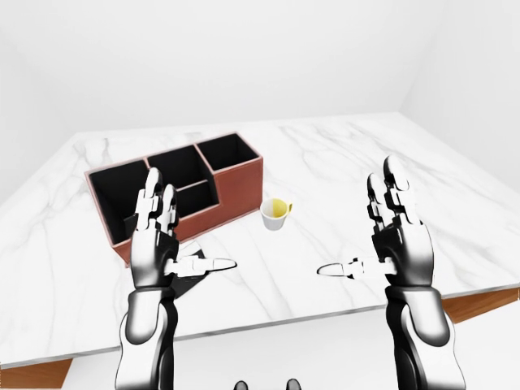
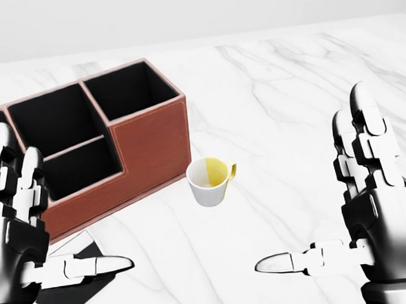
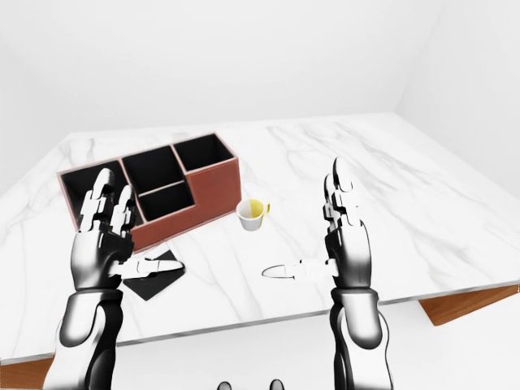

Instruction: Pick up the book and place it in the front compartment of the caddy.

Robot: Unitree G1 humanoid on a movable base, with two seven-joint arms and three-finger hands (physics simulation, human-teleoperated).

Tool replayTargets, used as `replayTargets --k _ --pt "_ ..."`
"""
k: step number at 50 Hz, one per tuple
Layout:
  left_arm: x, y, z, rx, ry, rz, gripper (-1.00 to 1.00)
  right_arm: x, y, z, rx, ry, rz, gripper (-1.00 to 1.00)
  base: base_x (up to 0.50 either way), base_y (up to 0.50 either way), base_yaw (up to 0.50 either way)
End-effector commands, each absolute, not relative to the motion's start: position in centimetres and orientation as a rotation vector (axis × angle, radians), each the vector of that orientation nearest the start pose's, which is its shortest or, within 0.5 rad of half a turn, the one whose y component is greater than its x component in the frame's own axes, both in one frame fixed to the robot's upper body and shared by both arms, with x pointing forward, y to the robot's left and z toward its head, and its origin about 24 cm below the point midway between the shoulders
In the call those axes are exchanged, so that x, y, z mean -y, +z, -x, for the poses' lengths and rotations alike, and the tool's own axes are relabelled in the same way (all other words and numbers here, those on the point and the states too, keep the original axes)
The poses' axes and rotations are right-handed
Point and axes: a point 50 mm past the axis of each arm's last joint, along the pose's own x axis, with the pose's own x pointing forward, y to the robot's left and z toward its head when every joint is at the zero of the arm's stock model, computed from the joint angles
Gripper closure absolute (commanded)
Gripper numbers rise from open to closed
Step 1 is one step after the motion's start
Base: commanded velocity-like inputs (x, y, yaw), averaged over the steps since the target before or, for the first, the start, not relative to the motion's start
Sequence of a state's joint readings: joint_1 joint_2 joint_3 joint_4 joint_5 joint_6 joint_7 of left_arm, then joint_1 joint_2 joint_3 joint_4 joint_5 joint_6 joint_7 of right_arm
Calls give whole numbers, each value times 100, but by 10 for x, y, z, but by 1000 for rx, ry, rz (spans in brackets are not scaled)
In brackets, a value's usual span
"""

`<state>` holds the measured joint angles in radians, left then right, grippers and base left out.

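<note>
Marble table filled the views, w/ both hands raised above its near part, palms inward, nothing held. Far left in the head view, the left hand stood open: fingers upright, thumb stretched toward the right, empty. Just under that thumb, at the view's bottom left, was the book, a thin dark-covered vol. standing upright on the marble, partly hidden by the hand in the head view, clearer in the right-eye view. It sat just beside the caddy, below the caddy's low wall in the picture, apparently not touching. The caddy was a brown leather-look box w/ black-lined compartments; one was split by a lower divider, and its lower section looked like the likely target, though which counted as "front" was a judgement. Right of the caddy stood a white cup w/ yellow inside, near but apart. Far right, the right hand was likewise spread open, thumb pointing left, empty. The book would prob. handle as light and stiff, w/ a smooth, maybe slippery cover; being upright on the table, it likely needed a pinch across its covers from above, w/ no tipping up first.
</note>
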<state>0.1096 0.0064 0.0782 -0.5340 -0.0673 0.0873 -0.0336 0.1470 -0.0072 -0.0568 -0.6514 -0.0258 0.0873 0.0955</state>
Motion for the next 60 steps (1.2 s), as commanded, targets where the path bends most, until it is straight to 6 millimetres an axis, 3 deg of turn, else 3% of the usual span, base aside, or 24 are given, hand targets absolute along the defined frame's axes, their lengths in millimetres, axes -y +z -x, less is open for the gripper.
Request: replayTargets --k 1,21,53,55,60 --pt "-172 132 -217 345 55 23 -100 165 150 -202 420 -4 82 -100 50 -6 0" --pt "-173 130 -219 340 59 31 -100 165 141 -204 382 -11 65 -100 50 -7 0" --pt "-174 137 -215 372 64 25 -100 168 146 -200 404 -19 44 -100 6 -1 0" --pt "-175 126 -217 319 64 24 -100 169 147 -200 409 -24 46 -100 0 0 0" --pt "-178 131 -217 340 74 6 -100 170 150 -200 424 -26 48 -100 0 0 0"
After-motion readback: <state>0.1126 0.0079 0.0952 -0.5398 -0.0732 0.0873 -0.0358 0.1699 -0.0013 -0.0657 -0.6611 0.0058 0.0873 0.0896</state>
